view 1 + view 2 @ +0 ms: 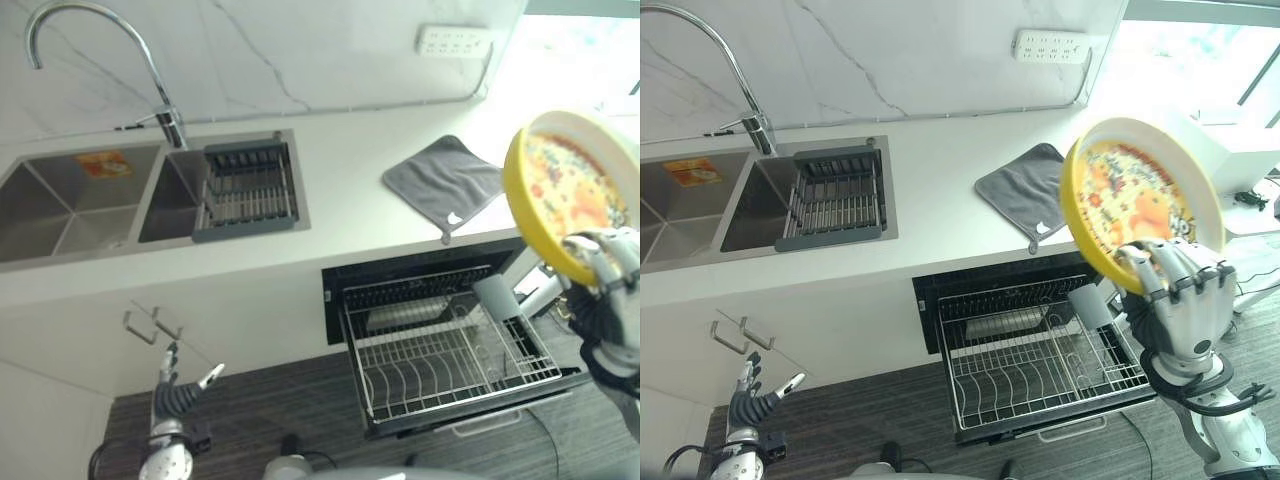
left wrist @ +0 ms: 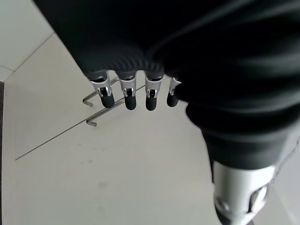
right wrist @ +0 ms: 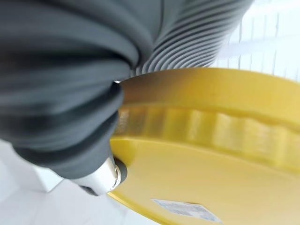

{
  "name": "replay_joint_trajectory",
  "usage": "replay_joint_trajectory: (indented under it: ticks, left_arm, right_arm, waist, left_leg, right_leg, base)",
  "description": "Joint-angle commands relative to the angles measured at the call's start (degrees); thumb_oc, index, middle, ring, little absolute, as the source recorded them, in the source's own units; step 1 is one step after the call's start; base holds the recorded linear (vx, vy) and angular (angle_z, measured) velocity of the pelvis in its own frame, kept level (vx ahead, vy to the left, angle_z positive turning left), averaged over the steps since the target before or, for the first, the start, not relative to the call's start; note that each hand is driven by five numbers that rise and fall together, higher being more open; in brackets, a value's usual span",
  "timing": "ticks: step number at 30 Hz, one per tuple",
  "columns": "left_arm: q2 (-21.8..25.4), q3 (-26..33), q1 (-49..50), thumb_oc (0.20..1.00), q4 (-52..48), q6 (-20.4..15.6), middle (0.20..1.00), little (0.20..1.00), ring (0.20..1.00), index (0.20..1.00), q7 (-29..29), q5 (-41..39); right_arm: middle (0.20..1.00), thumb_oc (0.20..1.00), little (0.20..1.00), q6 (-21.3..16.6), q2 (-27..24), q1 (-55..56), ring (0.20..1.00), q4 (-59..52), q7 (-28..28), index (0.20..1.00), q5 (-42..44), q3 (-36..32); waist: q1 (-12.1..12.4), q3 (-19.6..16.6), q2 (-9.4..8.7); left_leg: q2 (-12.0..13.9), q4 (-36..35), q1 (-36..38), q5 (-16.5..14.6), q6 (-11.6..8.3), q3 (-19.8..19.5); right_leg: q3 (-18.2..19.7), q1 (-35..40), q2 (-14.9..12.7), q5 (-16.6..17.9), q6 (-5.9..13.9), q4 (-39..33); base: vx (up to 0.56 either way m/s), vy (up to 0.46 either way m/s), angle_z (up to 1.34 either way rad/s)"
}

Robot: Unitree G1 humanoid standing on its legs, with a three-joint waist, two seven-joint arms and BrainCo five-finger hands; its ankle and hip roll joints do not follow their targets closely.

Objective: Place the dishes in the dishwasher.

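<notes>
A yellow plate with a white rim and a colourful printed face is held up on edge, above the right side of the pulled-out dishwasher rack. My right hand grips its lower edge with fingers curled over the rim; the right wrist view shows the plate's yellow underside close against the hand. The wire rack has upright tines and a grey cutlery holder at its right. My left hand hangs low by the cabinet front, fingers relaxed and spread, holding nothing.
A double sink with a curved tap and a dark drainer basket sits in the white counter. A grey cloth lies on the counter above the dishwasher. Cabinet handles stand near my left hand.
</notes>
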Motion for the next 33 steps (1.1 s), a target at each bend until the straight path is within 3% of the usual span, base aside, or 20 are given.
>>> replay_joint_trajectory:
  ticks: [1, 4, 8, 11, 12, 15, 20, 27, 33]
  left_arm:
    - [1.1, 2.6, -3.8, 1.000, 1.9, -6.4, 1.000, 1.000, 1.000, 1.000, -0.7, -0.2]
    - [0.1, 4.0, -4.0, 1.000, 5.4, -7.4, 1.000, 1.000, 1.000, 1.000, -1.3, 0.4]
    - [-1.2, 3.8, -5.2, 1.000, 11.6, -7.8, 1.000, 1.000, 1.000, 1.000, 0.9, 4.1]
    - [-1.7, 3.8, -8.3, 1.000, 15.9, -6.8, 1.000, 1.000, 1.000, 1.000, 2.5, 4.0]
    - [-1.4, 3.6, -10.1, 1.000, 17.2, -7.2, 1.000, 1.000, 1.000, 1.000, 2.6, 4.2]
    - [0.0, 1.6, -12.4, 1.000, 16.5, -6.2, 1.000, 1.000, 1.000, 1.000, 3.1, 4.7]
    - [-0.2, 1.6, -10.3, 1.000, 17.1, -6.7, 1.000, 1.000, 1.000, 1.000, 2.7, 4.4]
    - [-0.2, 2.9, -6.5, 1.000, 18.0, -8.5, 1.000, 1.000, 1.000, 1.000, 0.6, 3.4]
    - [1.2, 1.0, -5.6, 1.000, 18.5, -9.5, 1.000, 1.000, 1.000, 1.000, -0.4, 3.9]
  right_arm:
    - [0.200, 0.200, 0.200, -4.9, -3.1, -4.0, 0.200, 2.4, -0.8, 0.200, -2.9, 2.0]
    - [0.200, 0.200, 0.200, -7.2, -3.7, -3.4, 0.200, 5.3, -1.4, 0.200, -5.1, 4.5]
    - [0.200, 0.200, 0.200, -6.1, -2.8, -6.0, 0.200, 16.1, -7.3, 0.200, -8.5, 12.0]
    - [0.200, 0.200, 0.200, -4.9, -2.3, -10.3, 0.200, 19.1, -9.3, 0.200, -9.3, 15.3]
    - [0.200, 0.200, 0.200, -4.4, -2.4, -12.5, 0.200, 19.5, -10.1, 0.200, -10.0, 16.7]
    - [0.200, 0.200, 0.200, -3.8, -4.5, -17.0, 0.200, 19.4, -9.5, 0.200, -10.3, 18.2]
    - [0.200, 0.200, 0.200, -3.0, -6.9, -19.5, 0.200, 19.2, -7.6, 0.200, -8.2, 20.2]
    - [0.200, 0.200, 0.200, -11.3, -9.5, -15.0, 0.200, 18.2, -4.9, 0.200, -8.4, 18.3]
    - [0.200, 0.200, 0.200, -19.4, -11.0, -18.9, 0.200, 20.4, 1.5, 0.200, -8.2, 24.3]
  waist:
    - [0.7, -0.8, -0.49]
    - [0.6, -0.8, -0.67]
    - [0.9, -0.2, -1.08]
    - [0.9, 3.5, -1.31]
    - [0.6, 5.2, -1.34]
    - [1.3, 8.0, -0.58]
    - [1.8, 9.1, 0.82]
    - [1.1, 9.8, 1.25]
    - [2.7, 10.7, 0.69]
  left_leg:
    - [-0.6, 0.3, 2.4, -6.2, 1.17, -2.6]
    - [-0.8, 0.3, 2.5, -6.3, 1.23, -3.4]
    - [-1.7, 0.3, 4.1, -6.3, 1.96, -4.1]
    - [-1.6, 12.4, -0.3, -9.0, 2.03, -4.6]
    - [-1.0, 18.2, -3.4, -11.6, 2.15, -4.4]
    - [0.9, 27.7, -10.7, -14.2, 1.15, -5.7]
    - [1.7, 32.0, -14.6, -14.2, 0.49, -7.2]
    - [2.0, 32.7, -14.6, -12.3, -0.09, -6.8]
    - [1.8, 31.4, -13.8, -10.0, -0.33, -7.1]
  right_leg:
    - [-0.5, 1.8, -0.8, -0.9, 2.56, 0.1]
    - [-0.1, 1.9, -0.6, -1.1, 2.40, 0.1]
    - [1.1, 2.9, 0.9, -2.6, 1.29, 2.3]
    - [2.3, -0.6, 1.6, -7.9, -1.05, 13.3]
    - [2.6, -3.1, 1.2, -10.0, -1.92, 17.3]
    - [2.1, -8.3, -0.6, -13.2, -3.92, 24.8]
    - [2.3, -11.8, -1.6, -14.5, -5.04, 30.0]
    - [3.0, -10.3, -0.7, -13.8, -5.10, 27.9]
    - [2.6, -7.9, 0.5, -13.3, -5.01, 25.6]
  base:
    - [-0.01, -0.007, 0.07]
    - [0.02, -0.008, 0.08]
    - [0.06, -0.017, 0.03]
    - [-0.06, -0.034, -0.03]
    - [-0.13, -0.057, 0.02]
    - [-0.16, -0.028, 0.03]
    - [-0.04, 0.031, -0.08]
    - [0.05, 0.040, -0.01]
    - [0.05, -0.012, 0.00]
